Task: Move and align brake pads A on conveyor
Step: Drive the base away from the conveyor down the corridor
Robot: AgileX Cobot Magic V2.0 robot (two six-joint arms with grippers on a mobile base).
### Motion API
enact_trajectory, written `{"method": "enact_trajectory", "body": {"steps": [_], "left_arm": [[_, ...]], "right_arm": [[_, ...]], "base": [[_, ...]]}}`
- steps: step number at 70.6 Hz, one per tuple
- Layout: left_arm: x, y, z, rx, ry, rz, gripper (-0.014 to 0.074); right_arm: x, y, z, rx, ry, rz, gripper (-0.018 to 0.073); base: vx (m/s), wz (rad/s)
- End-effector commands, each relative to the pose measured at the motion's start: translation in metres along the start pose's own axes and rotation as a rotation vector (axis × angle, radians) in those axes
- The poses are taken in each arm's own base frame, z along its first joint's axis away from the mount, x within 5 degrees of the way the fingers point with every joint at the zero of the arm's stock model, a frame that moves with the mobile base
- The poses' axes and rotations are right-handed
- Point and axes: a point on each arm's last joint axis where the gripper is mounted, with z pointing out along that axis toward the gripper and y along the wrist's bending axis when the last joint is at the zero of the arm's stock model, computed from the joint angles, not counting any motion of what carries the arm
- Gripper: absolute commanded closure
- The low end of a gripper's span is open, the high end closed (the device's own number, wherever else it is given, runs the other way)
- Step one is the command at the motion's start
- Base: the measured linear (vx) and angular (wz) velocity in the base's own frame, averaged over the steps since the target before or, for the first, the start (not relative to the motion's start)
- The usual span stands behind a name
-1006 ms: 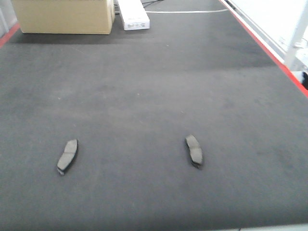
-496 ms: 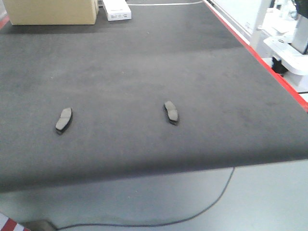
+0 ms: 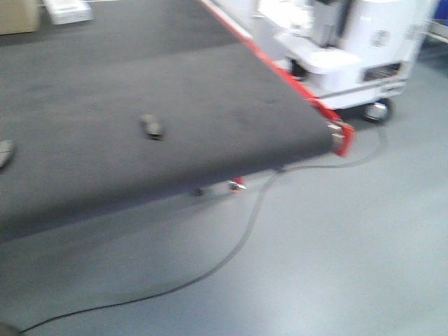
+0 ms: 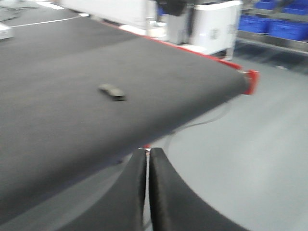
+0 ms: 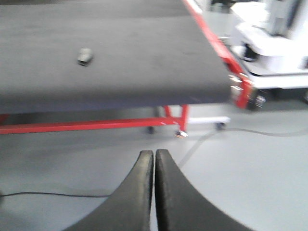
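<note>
Two brake pads A lie on the dark conveyor (image 3: 210,91): one pad (image 3: 151,127) near the middle, and another pad (image 3: 4,152) cut off by the left edge of the front view. The middle pad (image 4: 111,91) shows in the left wrist view and again as a small pad (image 5: 85,56) in the right wrist view. My left gripper (image 4: 147,150) is shut with nothing in it and hangs off the belt's front edge. My right gripper (image 5: 154,152) is shut and empty too, over the grey floor well short of the conveyor (image 5: 120,53).
A red strip (image 3: 280,70) runs along the belt's right edge to its corner (image 3: 341,134). White wheeled equipment (image 3: 364,49) stands to the right. A black cable (image 3: 231,252) trails over the floor. Red frame legs (image 5: 96,125) stand under the belt. Blue bins (image 4: 279,24) sit far right.
The whole view has pulled back and swung right. The pads have slid to the left of frame and shrunk, and the belt's right corner, floor and white equipment now show.
</note>
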Motion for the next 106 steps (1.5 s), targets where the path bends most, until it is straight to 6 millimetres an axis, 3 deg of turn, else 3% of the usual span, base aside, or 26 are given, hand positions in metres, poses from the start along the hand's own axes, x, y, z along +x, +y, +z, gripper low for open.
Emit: {"method": "enact_trajectory", "body": {"steps": [1, 106], "left_arm": [[-0.0129, 0.0008, -0.002, -0.013, -0.074, -0.01, 0.0603], [-0.0129, 0.0008, -0.002, -0.013, -0.074, -0.01, 0.0603]], "right_arm": [[-0.0148, -0.0005, -0.0028, 0.004, -0.094, -0.005, 0.0568], [-0.0147, -0.0004, -0.0028, 0.003, -0.093, -0.004, 0.0568]], "base": [[-0.27, -0.72], [-0.1, -0.65]]}}
